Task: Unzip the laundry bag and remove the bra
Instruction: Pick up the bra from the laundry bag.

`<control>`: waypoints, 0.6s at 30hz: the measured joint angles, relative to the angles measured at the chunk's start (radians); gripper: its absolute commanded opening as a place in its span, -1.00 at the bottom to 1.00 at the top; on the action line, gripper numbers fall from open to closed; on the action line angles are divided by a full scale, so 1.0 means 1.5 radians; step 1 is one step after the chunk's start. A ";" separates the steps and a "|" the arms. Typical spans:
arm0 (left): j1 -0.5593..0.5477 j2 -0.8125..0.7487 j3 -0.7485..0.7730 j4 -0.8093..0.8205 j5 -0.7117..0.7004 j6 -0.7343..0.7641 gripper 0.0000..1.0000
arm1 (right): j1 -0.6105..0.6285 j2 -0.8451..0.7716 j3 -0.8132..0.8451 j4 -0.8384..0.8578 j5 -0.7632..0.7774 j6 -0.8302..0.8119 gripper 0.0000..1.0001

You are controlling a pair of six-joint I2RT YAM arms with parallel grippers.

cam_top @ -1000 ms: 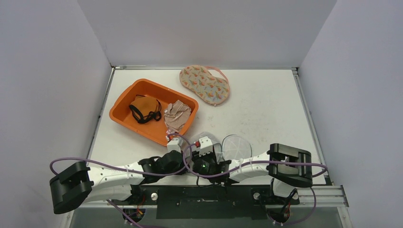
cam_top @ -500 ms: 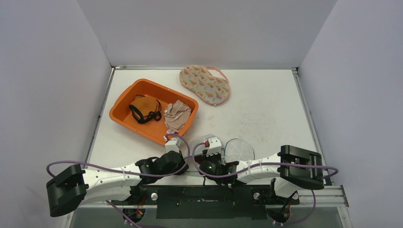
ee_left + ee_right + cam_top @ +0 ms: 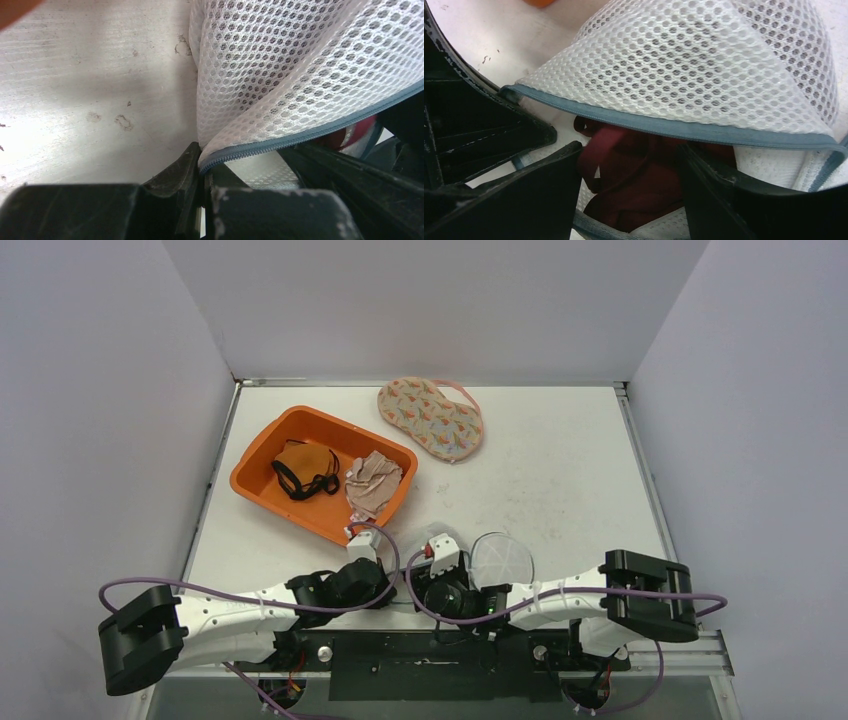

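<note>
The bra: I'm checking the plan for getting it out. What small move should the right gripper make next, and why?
Probably close the right gripper on the bra. The bag is already open, its zipper edge raised above the dark red fabric, which lies between the open fingers. The left gripper pinches the bag's edge, which should hold it back.

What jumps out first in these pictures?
A dark red bra peeks from the opened white mesh bag at the near edge of the table. The left pincer pinches the bag's zipper edge, and a bright orange tray sits back left.
</note>
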 measured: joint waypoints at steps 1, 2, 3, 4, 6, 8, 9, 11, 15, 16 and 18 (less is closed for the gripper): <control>0.000 0.000 0.000 0.000 0.000 0.000 -1.00 | 0.000 0.005 0.003 0.004 0.000 -0.004 0.40; 0.000 0.000 0.000 0.000 0.000 0.000 -1.00 | 0.000 0.011 0.007 0.006 0.000 -0.008 0.41; 0.000 0.000 0.000 0.000 0.000 0.000 -1.00 | 0.000 0.017 0.010 0.008 0.001 -0.010 0.41; 0.000 0.000 0.000 0.000 0.000 0.000 -1.00 | 0.000 0.023 0.014 0.008 0.001 -0.013 0.41; 0.000 0.000 0.000 -0.001 0.000 0.000 -1.00 | 0.000 0.041 0.028 0.006 0.007 -0.013 0.40; 0.000 0.000 0.000 -0.001 0.000 0.000 -1.00 | 0.000 0.066 0.046 0.006 0.019 -0.010 0.36; 0.000 0.000 0.000 -0.001 0.000 0.000 -1.00 | 0.000 0.077 0.051 0.005 0.024 -0.009 0.33; 0.000 0.000 0.000 -0.001 0.000 0.000 -1.00 | 0.000 0.101 0.063 0.002 0.040 -0.001 0.26; 0.000 -0.003 0.000 -0.003 0.000 0.000 -1.00 | 0.000 0.130 0.083 -0.004 0.070 0.014 -0.11; 0.000 -0.004 0.000 -0.004 0.000 0.000 -1.00 | 0.000 0.134 0.085 -0.007 0.077 0.020 -0.18; 0.000 -0.008 0.000 -0.006 0.000 0.000 -1.00 | 0.000 0.138 0.086 -0.009 0.087 0.030 -0.31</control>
